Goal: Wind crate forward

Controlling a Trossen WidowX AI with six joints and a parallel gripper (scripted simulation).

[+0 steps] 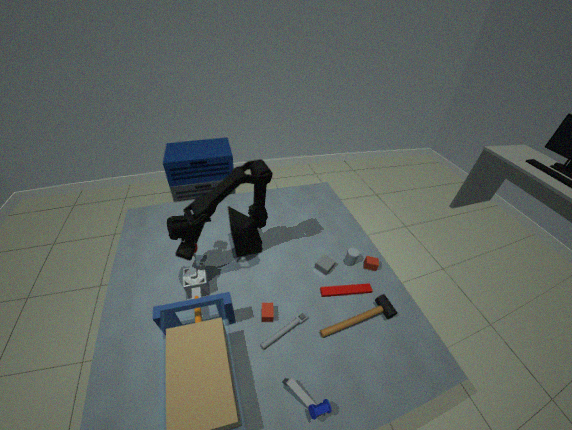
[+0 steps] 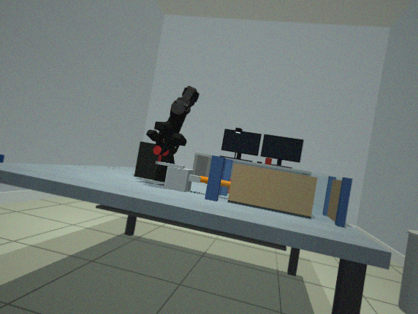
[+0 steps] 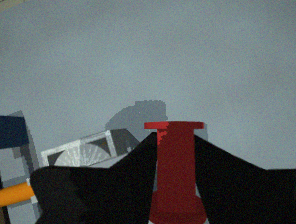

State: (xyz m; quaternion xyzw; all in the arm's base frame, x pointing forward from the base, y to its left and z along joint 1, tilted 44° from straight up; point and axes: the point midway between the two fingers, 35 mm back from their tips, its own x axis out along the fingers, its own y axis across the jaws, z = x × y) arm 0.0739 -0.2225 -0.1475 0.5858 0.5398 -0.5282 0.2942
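Note:
My gripper (image 1: pixel 194 250) (image 2: pixel 161 150) (image 3: pixel 170 137) is shut on the red grip of the winch handle (image 3: pixel 175 175). The handle's grey arm lies level over the top of the grey winch (image 1: pixel 188 283) (image 2: pixel 177 180) (image 3: pixel 54 159); the square key and hole are hidden. An orange strap (image 1: pixel 198 314) (image 2: pixel 208 180) (image 3: pixel 15 194) runs from the winch through the blue steel frame (image 1: pixel 175 308) (image 2: pixel 215 179) (image 3: pixel 12 132) to the tan crate (image 1: pixel 200 372) (image 2: pixel 272 190). The crate sits flat, with a small gap between its front and the frame.
On the bench right of the cubby in the top view are an orange-red block (image 1: pixel 267 312), a wrench (image 1: pixel 284 332), a hammer (image 1: pixel 352 321), a red bar (image 1: pixel 346 290), a grey block (image 1: pixel 325 265), a grey cylinder (image 1: pixel 352 256) and a blue-ended tool (image 1: pixel 320 409).

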